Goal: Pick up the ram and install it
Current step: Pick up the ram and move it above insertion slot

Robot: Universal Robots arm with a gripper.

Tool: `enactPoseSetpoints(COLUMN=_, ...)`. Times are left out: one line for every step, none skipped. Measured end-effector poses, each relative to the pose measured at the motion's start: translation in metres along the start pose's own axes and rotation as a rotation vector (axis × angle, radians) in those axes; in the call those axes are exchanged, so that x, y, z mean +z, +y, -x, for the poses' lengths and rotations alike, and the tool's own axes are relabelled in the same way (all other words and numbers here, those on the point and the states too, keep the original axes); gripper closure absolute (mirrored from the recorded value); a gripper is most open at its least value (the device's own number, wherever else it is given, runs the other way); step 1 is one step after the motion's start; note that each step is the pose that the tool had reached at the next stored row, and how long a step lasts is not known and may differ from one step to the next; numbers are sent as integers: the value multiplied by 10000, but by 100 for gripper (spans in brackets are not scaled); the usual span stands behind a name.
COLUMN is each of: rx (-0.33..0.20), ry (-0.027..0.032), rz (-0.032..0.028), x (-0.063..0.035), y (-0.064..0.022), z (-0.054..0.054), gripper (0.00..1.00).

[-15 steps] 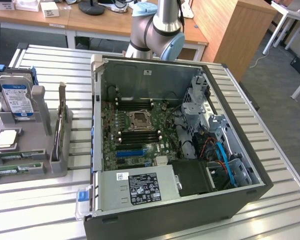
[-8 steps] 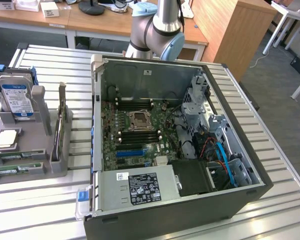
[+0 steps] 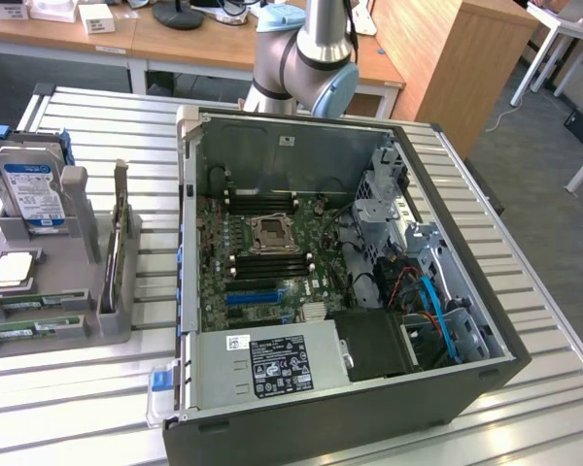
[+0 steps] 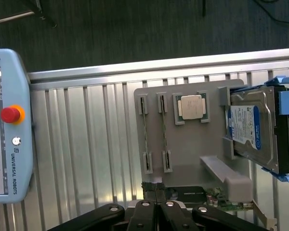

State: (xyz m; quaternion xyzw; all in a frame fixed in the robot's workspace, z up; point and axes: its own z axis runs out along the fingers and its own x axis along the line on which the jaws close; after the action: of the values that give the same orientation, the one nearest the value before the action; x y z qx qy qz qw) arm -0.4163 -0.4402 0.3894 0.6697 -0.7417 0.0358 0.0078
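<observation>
Tabletop: a ribbed, silvery aluminium tabletop (image 3: pixel 549 320) of long parallel slats carries everything.
Computer case: a black metal tower case (image 3: pixel 301 427) lies on its side with the panel off, showing a green motherboard (image 3: pixel 214 282), grey drive cages and blue and red cables.
Arm: a silver, pale-blue-capped jointed robot arm (image 3: pixel 306 68) rises behind the case's far wall, its elbow joint bent over the rim.
Control pendant: a pale blue-grey plastic pendant (image 4: pixel 12 159) with a red button on a yellow ring sits beside the tabletop's edge.
Holder: a matt grey moulded parts holder (image 4: pixel 183 149) stands on the slats to the exterior view's left of the case.
Hard drive: a silver hard drive with a blue-and-white label (image 4: pixel 250 130) leans in the holder's cradle, with blue plastic rails clipped on.
Ram sticks: two long, thin green circuit-board ram sticks (image 4: pixel 145 130) stand on edge, side by side, in the holder's slotted posts, untouched.
Processor: a square silver processor chip (image 4: pixel 191 107) rests flat in a recess just beside the sticks.
Fingers: the black metal fingers (image 4: pixel 150 190) are pressed together with no gap, gripping nothing, poised off the holder's edge near the sticks' ends.
</observation>
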Motion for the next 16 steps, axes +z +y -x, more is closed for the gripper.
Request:
enactPoseSetpoints(rx=0, ry=0, rz=0, x=1, y=9, z=-1, gripper=89)
enactPoseSetpoints(rx=-1, ry=0, rz=0, x=3, y=20, z=-2, gripper=89)
enactPoseSetpoints(rx=-1, ry=0, rz=0, x=5, y=29, z=-3, gripper=89)
enactPoseSetpoints(rx=0, ry=-2, rz=-2, x=7, y=34, z=-3, gripper=89)
enactPoseSetpoints(rx=-1, ry=-1, rz=-2, x=7, y=34, z=-3, gripper=89)
enactPoseSetpoints(rx=-2, ry=-1, rz=-2, x=7, y=34, z=-4, gripper=89)
enactPoseSetpoints(rx=-2, ry=-1, rz=-1, x=7, y=34, z=-4, gripper=89)
enactPoseSetpoints(rx=-1, ry=0, rz=-1, x=7, y=35, z=-3, gripper=89)
enactPoseSetpoints(rx=-2, ry=0, rz=-1, x=6, y=35, z=-4, gripper=89)
enactPoseSetpoints(rx=-1, ry=0, rz=-1, x=7, y=35, z=-3, gripper=89)
enactPoseSetpoints(rx=-1, ry=0, rz=-1, x=6, y=35, z=-3, gripper=89)
enactPoseSetpoints(rx=-2, ry=0, rz=-1, x=7, y=35, z=-4, gripper=84)
enactPoseSetpoints(rx=-1, ry=0, rz=-1, x=7, y=35, z=-3, gripper=84)
enactPoseSetpoints(rx=0, ry=0, rz=-1, x=7, y=35, z=-3, gripper=77)
enactPoseSetpoints(rx=-1, ry=0, rz=-1, x=7, y=35, z=-3, gripper=71)
enactPoseSetpoints(rx=-1, ry=0, rz=-1, x=7, y=35, z=-3, gripper=71)
